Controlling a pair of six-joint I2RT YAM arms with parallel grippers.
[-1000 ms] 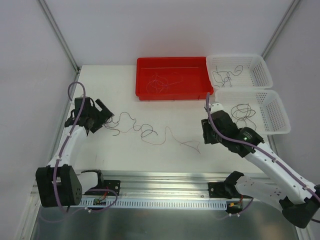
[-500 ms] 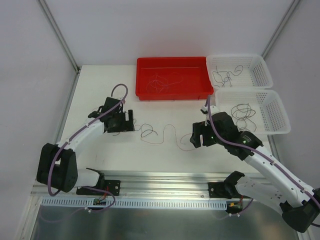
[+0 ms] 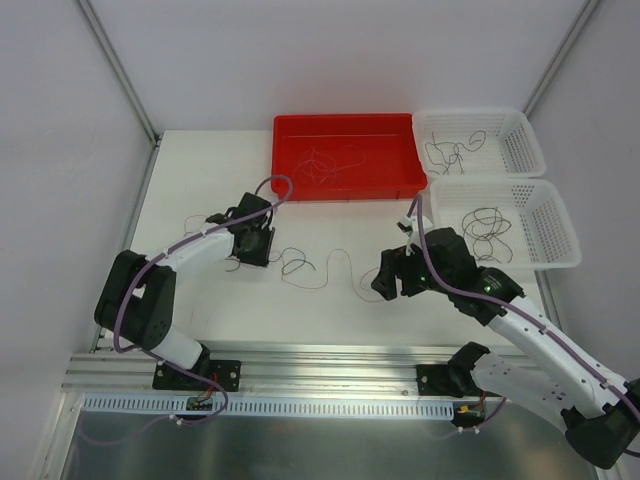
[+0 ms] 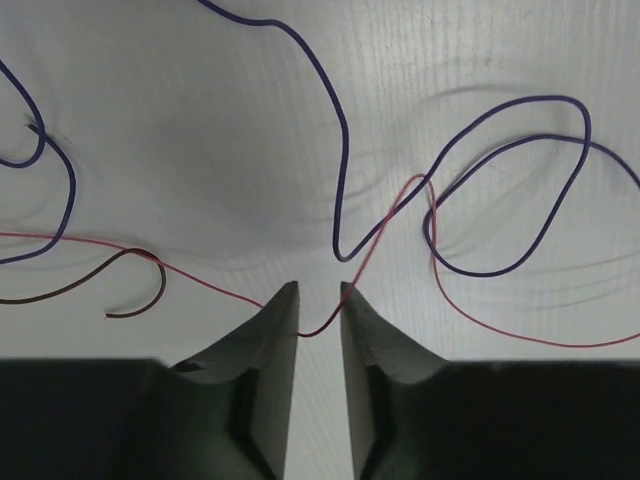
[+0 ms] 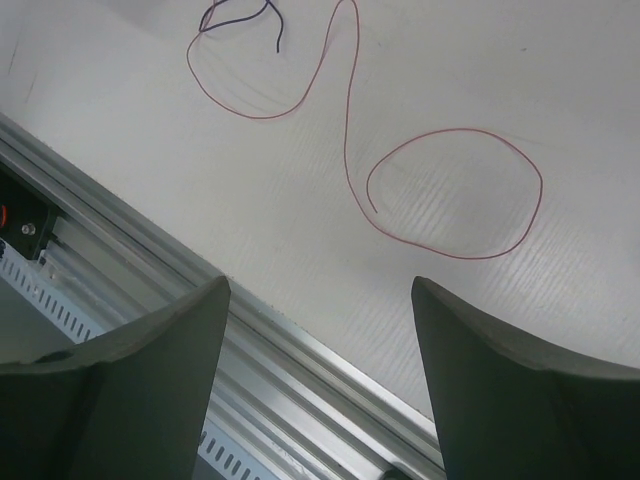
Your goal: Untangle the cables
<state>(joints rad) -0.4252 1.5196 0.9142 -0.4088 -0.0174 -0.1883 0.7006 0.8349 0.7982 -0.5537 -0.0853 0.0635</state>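
Left wrist: left gripper [image 4: 318, 290] jaws a slit apart, thin red cable [image 4: 318, 332] crossing the gap; purple cables [image 4: 342, 170] loop across upper frame. Right gripper [image 5: 320, 285] spread wide.

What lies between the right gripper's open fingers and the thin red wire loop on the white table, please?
Only bare white table separates the right gripper from the thin red wire loop, as the right wrist view shows.

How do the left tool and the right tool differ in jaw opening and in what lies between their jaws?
The left tool has jaws narrowly apart; the right tool has them wide. A red cable crosses the left tool's gap; the right tool's gap holds nothing. Both point down at the white table.
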